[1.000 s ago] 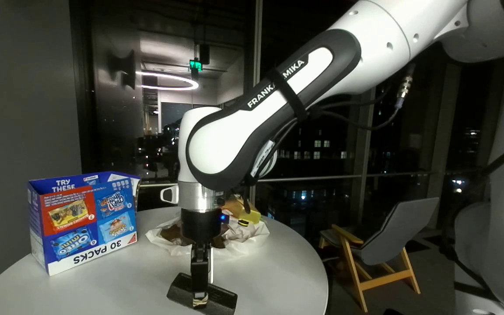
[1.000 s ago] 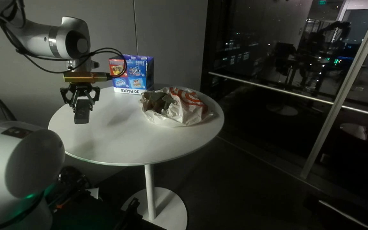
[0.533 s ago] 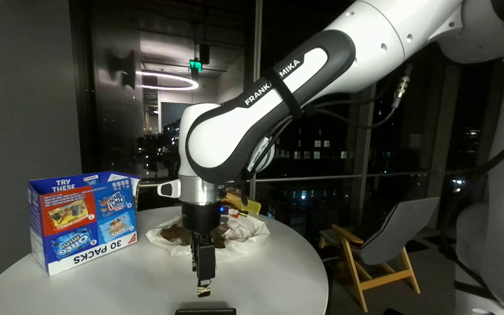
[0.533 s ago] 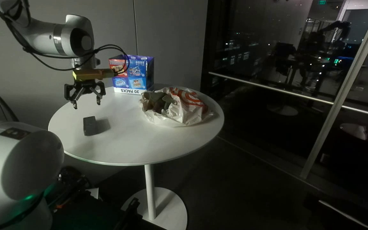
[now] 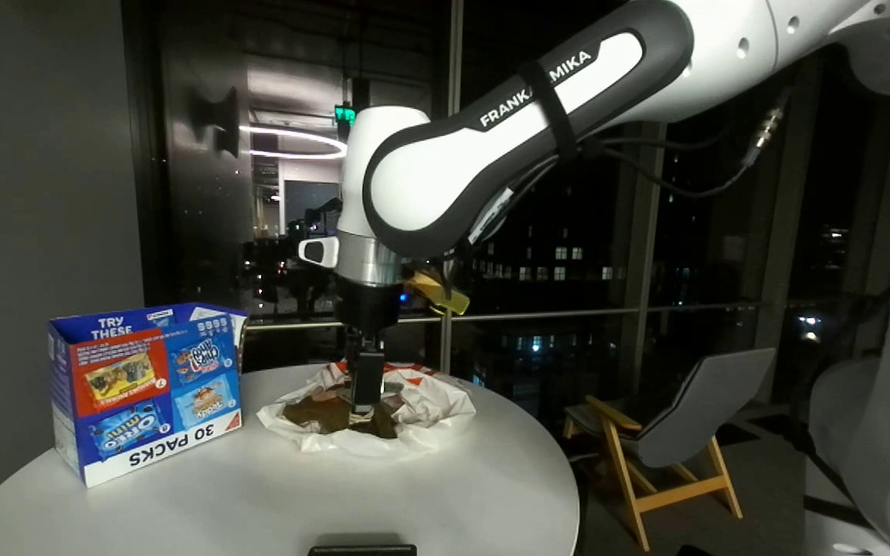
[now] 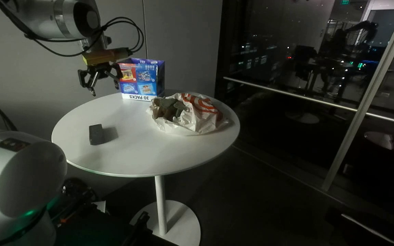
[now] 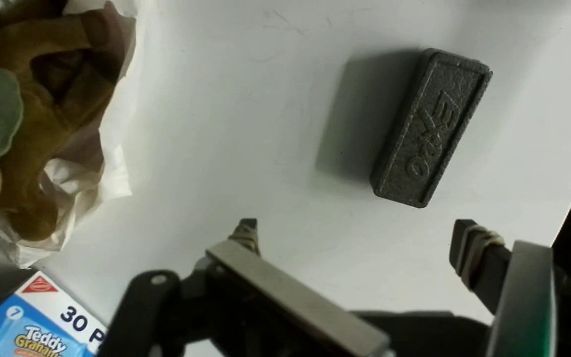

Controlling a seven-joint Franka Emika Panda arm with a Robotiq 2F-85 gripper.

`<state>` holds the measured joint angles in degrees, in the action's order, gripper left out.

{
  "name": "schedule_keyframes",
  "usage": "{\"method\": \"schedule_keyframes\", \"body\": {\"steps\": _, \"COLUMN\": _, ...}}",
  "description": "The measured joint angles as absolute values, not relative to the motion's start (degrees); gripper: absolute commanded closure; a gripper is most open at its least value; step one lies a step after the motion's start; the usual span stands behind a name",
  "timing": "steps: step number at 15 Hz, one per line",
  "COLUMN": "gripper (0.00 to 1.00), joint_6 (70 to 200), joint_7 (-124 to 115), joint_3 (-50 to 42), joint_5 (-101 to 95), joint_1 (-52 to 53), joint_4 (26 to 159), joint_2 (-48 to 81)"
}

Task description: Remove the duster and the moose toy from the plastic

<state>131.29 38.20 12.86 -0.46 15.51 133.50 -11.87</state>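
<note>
The duster is a dark grey Expo block lying on the white table, outside the bag. It shows whole in the wrist view, and only its edge shows in an exterior view. The moose toy, brown with grey-green parts, lies in the open mouth of the white plastic bag; part of the toy is hidden by the bag. It shows in both exterior views. My gripper is open and empty, raised above the table, apart from duster and bag.
A blue and red snack box stands at the back of the table, beside the bag; it also shows in the wrist view. The round table's edge runs close to the duster's side. A grey chair stands beyond the table.
One second ago my gripper held the duster above the table. Half a second ago it had let go, and the duster lay on the table. My gripper has since risen and moved away from it.
</note>
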Motion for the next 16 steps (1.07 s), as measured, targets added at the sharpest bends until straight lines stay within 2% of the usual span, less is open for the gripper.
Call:
{"method": "schedule_keyframes", "body": {"steps": 7, "gripper": 0.0, "joint_6": 138.4, "joint_7": 30.9, "joint_3": 12.0, "joint_5": -4.6, "joint_1": 13.9, "joint_4": 131.5, "joint_2": -4.9}}
{"method": "schedule_keyframes", "body": {"steps": 16, "gripper": 0.0, "joint_6": 142.3, "joint_7": 8.9, "joint_3": 6.6, "joint_5": -23.9, "joint_1": 10.6, "joint_4": 114.2, "joint_2": 13.2}}
